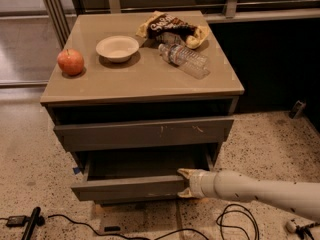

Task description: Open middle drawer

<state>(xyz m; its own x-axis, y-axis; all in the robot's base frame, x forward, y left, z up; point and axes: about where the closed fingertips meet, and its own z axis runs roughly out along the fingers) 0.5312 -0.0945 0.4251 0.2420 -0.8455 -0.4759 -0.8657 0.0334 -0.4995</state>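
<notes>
The middle drawer is a plain grey-brown front with no scratches. It stands pulled out a little from the cabinet, and its smooth grey inside shows. My gripper is at the right end of that front. One finger is inside the drawer and the other is outside the front, but it is open, not shut on the panel's edge. My white arm reaches in from the lower right.
Above is a drawer front with pale scratch marks. On the cabinet top are an apple, a white bowl, a plastic bottle and a chip bag. Black cables lie on the speckled floor.
</notes>
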